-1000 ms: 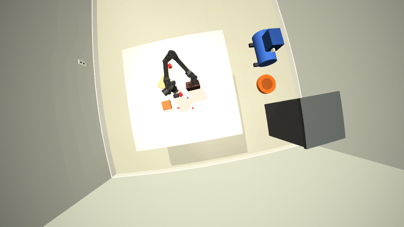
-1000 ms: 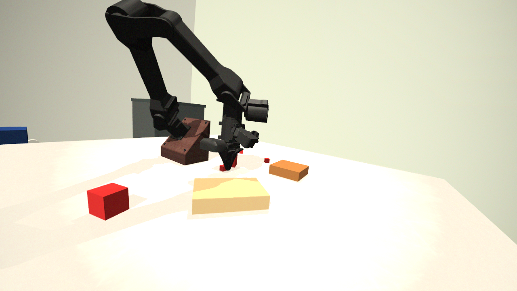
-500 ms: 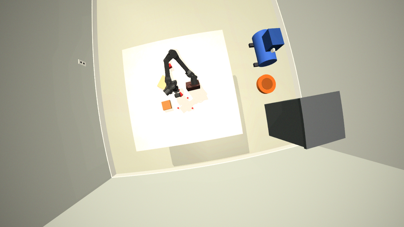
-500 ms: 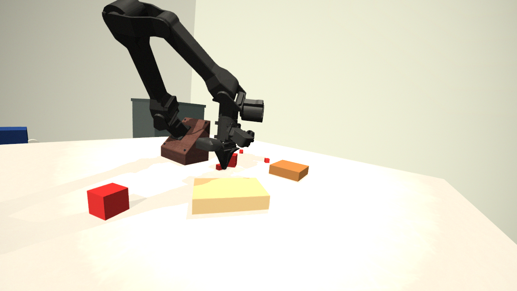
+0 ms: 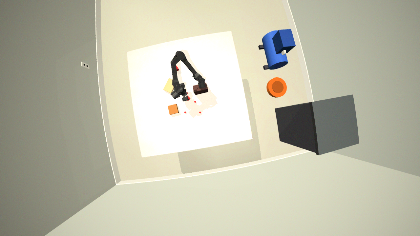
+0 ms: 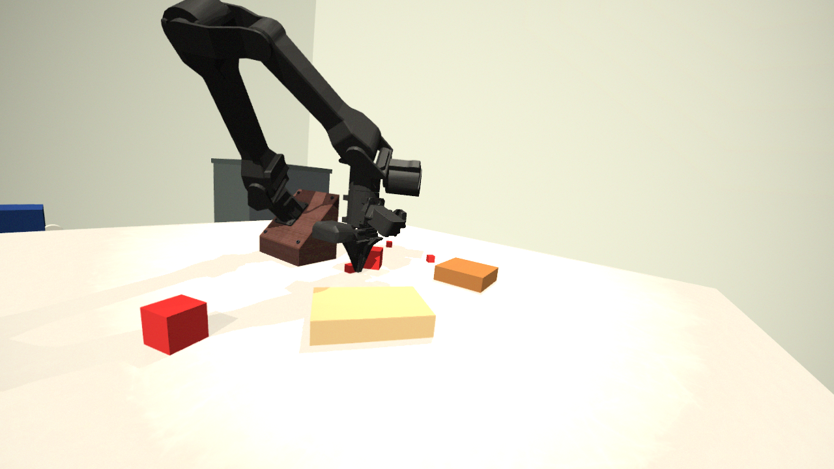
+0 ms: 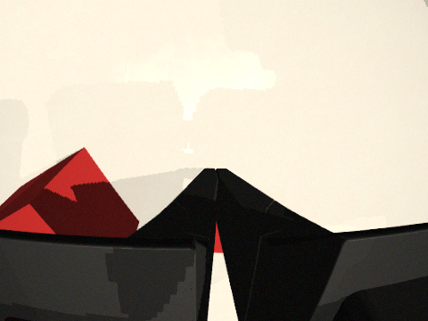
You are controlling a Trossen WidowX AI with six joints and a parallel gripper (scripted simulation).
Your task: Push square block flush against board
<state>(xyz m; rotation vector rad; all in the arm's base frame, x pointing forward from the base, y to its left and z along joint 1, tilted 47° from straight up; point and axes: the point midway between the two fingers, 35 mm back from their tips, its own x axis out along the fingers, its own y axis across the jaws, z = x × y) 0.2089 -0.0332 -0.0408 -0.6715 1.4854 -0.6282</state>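
The square block, orange, lies flat on the table. The board, pale yellow and rectangular, lies flat and apart from it, with bare table between them. The arm hides part of the board in the top view. My gripper is shut and empty, pointing down with its tips low near the table. In the exterior view it is beyond the board and left of the block, touching neither. The wrist view shows neither block nor board.
A red block stands close beside the fingers. A small red cube is by the fingertips. Other small red cubes lie nearby. Another red block stands left of the board in the exterior view, away from the orange block.
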